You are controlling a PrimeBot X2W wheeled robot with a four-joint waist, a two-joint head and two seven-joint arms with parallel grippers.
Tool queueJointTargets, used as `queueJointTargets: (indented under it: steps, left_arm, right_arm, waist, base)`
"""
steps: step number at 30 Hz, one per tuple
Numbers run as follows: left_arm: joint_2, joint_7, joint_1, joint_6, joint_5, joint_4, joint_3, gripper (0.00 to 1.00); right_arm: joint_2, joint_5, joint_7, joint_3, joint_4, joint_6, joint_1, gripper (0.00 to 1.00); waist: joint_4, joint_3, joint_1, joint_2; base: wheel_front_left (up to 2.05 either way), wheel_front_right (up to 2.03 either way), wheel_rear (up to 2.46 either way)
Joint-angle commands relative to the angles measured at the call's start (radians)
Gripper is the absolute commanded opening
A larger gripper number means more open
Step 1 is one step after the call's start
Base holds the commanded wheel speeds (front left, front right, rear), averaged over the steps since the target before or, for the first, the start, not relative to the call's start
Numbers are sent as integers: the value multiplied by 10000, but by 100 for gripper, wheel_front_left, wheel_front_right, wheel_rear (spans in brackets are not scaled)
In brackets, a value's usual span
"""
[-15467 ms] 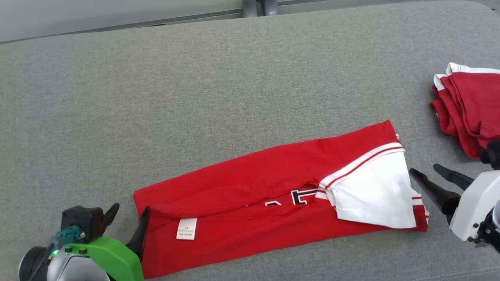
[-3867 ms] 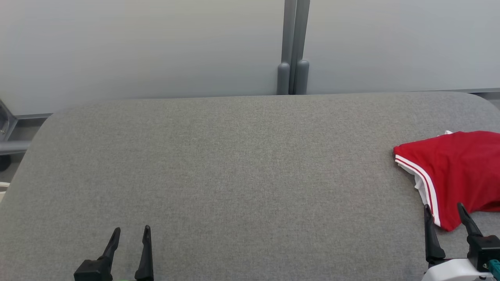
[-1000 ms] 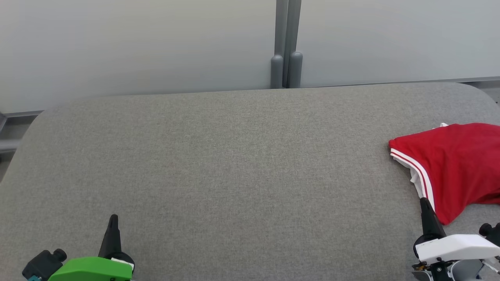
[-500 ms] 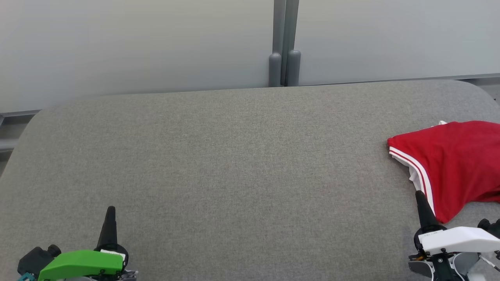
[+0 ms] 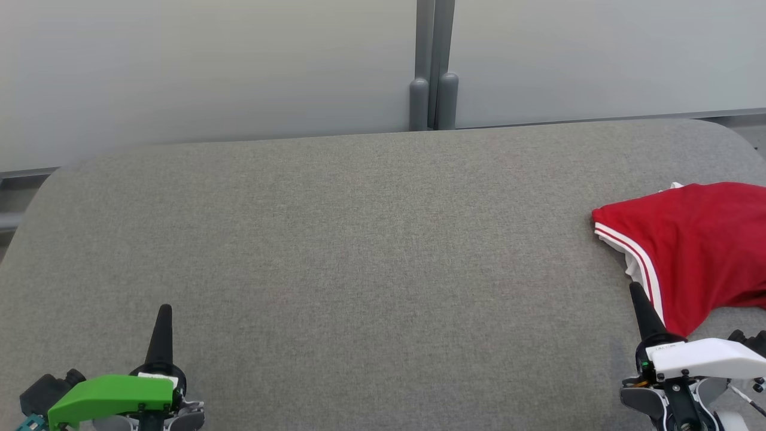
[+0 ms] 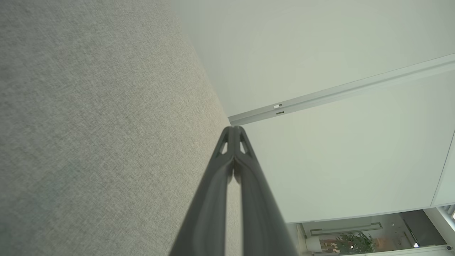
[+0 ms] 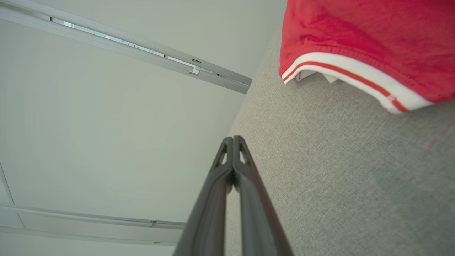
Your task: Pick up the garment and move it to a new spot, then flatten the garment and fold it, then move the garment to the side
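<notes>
Red shirt lies just ahead of the right gripper. Both it and the left gripper are closed, empty.

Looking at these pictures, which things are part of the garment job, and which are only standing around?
Part of the job:
- red garment, lying at the right side of the table
- left hand, shut and empty
- right hand, shut and empty, near the garment
- grey padded table, the work surface

Only standing around:
- grey post behind the table
- pale wall panels
</notes>
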Motion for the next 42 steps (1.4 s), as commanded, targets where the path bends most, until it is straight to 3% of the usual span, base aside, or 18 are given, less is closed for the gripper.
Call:
queueJointTargets:
  steps: [1, 42]
  left_arm:
    - [18, 51, -226, -21, -226, -97, 42, 0]
    - [-1, 881, -690, -31, -3354, -326, 382, 0]
  right_arm:
    - [-69, 206, 35, 16, -31, 6, -169, 0]
    - [-113, 3883, 831, 264, 84, 5, -711, 0]
  waist:
    - [-3, 4, 0, 73]
    - [-160, 180, 0, 109]
  base:
    - [0, 0, 0]
    - [0, 0, 0]
